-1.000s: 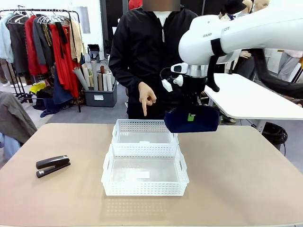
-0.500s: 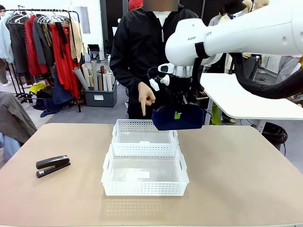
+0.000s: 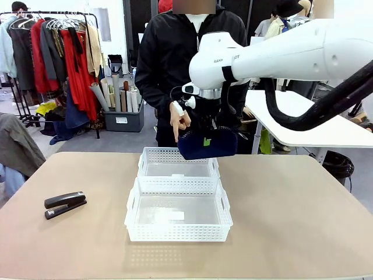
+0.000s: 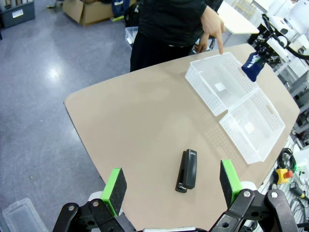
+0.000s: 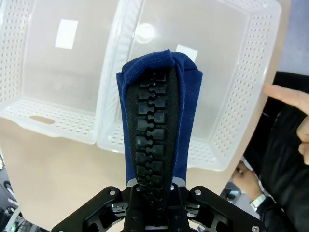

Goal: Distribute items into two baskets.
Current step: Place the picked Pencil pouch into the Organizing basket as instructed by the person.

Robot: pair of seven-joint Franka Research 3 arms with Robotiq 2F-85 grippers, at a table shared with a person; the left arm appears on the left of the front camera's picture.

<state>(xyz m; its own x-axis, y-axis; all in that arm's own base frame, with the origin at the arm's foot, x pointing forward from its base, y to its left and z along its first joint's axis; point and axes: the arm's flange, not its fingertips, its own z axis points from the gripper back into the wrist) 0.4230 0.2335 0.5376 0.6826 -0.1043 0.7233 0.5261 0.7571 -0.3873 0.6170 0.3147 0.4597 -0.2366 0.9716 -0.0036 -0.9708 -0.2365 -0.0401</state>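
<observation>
My right gripper (image 3: 207, 142) is shut on the navy-blue zip pouch (image 3: 208, 146) and holds it in the air over the back right part of the far basket (image 3: 175, 156). In the right wrist view the pouch (image 5: 157, 125) hangs zip-side toward me from my right gripper (image 5: 155, 195), above that basket (image 5: 241, 87). The near basket (image 3: 178, 230) touches the far one. The black stapler (image 3: 65, 204) lies on the table at the left. My left gripper (image 4: 172, 180) hovers open high up to the side of the stapler (image 4: 187, 170). The left wrist view also takes in both baskets (image 4: 198, 87) (image 4: 239, 145) and the pouch (image 4: 252, 67).
A person in a black jacket stands at the far side, one hand (image 3: 179, 119) pointing a finger down at the far basket. That finger (image 5: 285, 94) stays in the air above the basket's rim. The tan table (image 3: 303, 221) is bare on the right. A white table (image 3: 315, 125) stands behind.
My right arm has carried the pouch to the left, from past the far basket's right side to above it. The pointing hand, the stapler and the baskets have stayed put.
</observation>
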